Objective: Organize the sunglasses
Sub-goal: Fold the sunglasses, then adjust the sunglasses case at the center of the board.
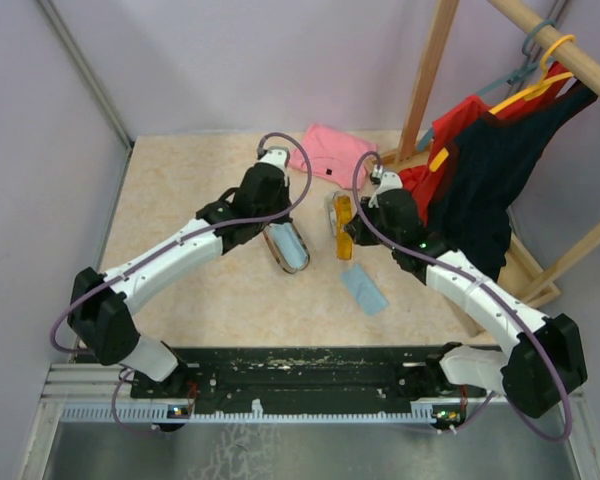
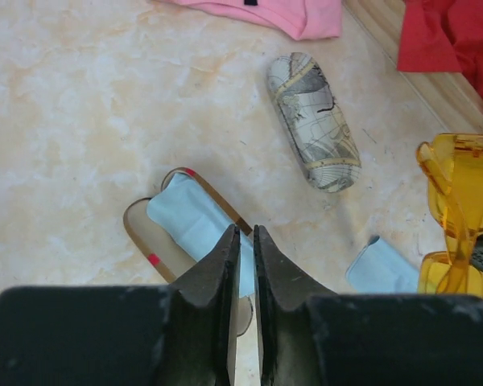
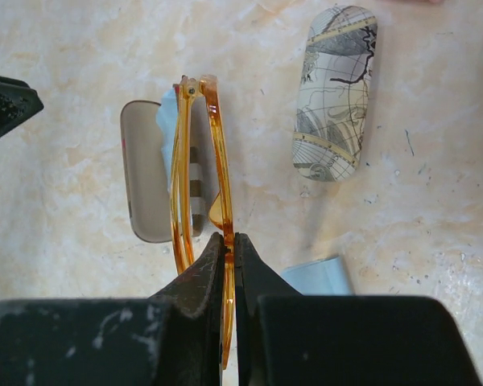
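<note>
Right wrist: we grip the orange sunglasses (image 3: 216,129) in our right pincer (image 3: 230,239), lower centre; left pincer (image 2: 246,233) barely parted.

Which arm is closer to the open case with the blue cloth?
Left. The left jaws hang over the open case, by the blue cloth. The right jaws pinch the orange glasses off to one side.

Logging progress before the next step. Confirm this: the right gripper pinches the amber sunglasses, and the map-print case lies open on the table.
The right gripper does pinch the amber sunglasses, but the map-print case lies closed on the table, as the right wrist view shows.
</note>
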Robot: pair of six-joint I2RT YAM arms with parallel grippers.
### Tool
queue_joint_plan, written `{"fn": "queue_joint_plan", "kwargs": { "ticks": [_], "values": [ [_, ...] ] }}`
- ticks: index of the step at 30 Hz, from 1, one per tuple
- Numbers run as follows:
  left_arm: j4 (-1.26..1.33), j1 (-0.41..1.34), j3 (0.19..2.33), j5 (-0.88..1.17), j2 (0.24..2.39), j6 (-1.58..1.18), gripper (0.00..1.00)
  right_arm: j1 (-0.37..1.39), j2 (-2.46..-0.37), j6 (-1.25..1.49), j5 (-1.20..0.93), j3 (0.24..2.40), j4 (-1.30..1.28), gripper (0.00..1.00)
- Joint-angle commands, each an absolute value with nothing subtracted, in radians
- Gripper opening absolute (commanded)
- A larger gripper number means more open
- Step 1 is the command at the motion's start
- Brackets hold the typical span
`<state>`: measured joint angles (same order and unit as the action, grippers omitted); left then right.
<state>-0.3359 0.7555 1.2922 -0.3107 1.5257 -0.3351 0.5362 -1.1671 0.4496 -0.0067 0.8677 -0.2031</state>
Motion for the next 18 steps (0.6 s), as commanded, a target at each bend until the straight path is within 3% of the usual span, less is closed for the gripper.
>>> {"fn": "queue_joint_plan", "kwargs": {
  "ticks": [1,18],
  "values": [
    [-0.281,0.765,1.282,-0.228,1.543,-0.311,0.15,0.545,-1.199,0.451,0.031,0.964,-0.208,0.0],
    [-0.293,0.841,1.379,-0.182,1.676,-0.31,0.1,0.588,-1.332,0.493,-0.043,1.057,-0.191,0.0]
  ]
}}
